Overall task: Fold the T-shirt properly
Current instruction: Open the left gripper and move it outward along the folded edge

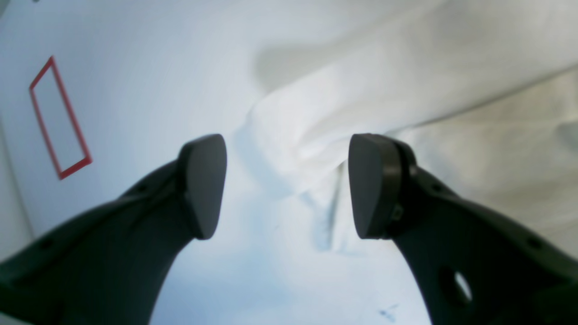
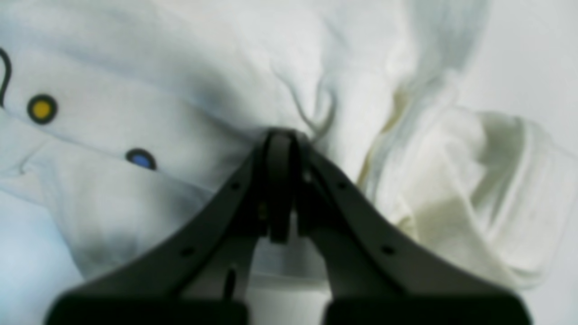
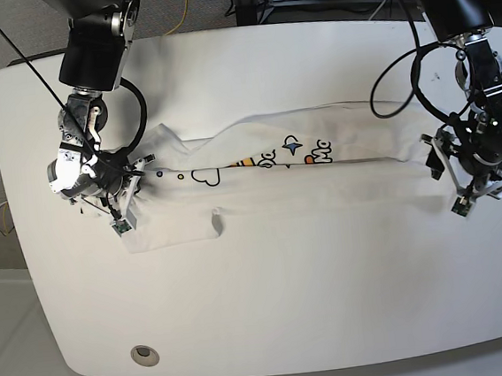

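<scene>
Seen from its own wrist camera, the left gripper (image 1: pixel 287 186) stands wide open and holds nothing, a bunched edge of the T-shirt (image 3: pixel 277 181) lying on the table (image 3: pixel 272 310) just beyond and between its pads (image 1: pixel 205 185). The shirt's long axis runs arm to arm across the table, so each arm has one end; the right gripper (image 2: pixel 282 135) is pinched closed on cloth at the far end (near the print's dots). A red-outlined mark (image 1: pixel 58 117) sits well off to the side; nothing blocks the reach
</scene>
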You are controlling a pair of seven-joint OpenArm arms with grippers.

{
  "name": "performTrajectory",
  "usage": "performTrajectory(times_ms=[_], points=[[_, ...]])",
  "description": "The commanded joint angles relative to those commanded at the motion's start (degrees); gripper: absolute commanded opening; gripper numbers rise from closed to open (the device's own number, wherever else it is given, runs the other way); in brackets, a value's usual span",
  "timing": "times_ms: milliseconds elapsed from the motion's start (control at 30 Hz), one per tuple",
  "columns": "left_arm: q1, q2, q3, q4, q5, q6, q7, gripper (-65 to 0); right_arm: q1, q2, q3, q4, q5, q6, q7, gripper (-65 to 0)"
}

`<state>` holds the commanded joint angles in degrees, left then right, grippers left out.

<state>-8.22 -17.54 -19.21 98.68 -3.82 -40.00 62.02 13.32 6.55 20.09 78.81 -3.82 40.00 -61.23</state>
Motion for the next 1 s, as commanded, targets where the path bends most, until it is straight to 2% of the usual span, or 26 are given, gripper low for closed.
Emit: performTrajectory(times_ms=[200,367,633,1000], points=[[-0.26,-0.35,-4.92,-3.52,-0.09,0.0,3.78,-25.0,0.0,0.0,0.0,0.0,0.0,0.0,0.0,-63.4],[-1.05,-0.44,-7.47,-9.14,-0.09,0.0,4.22,-25.0,0.0,0.0,-0.09,0.0,0.09,0.0,0.0,-63.4],[-3.43,-0.44,-9.49,-16.7,-0.18,0.0,4.04,-25.0,-0.26,-0.09,-0.09,0.0,0.09,0.0,-0.09,-63.4],[-6.59,-0.18,-9.41,-17.41,-0.26,0.0,5.8,-25.0,-0.79,-0.09,-0.09,0.09,0.09,0.0,-0.09,-63.4]])
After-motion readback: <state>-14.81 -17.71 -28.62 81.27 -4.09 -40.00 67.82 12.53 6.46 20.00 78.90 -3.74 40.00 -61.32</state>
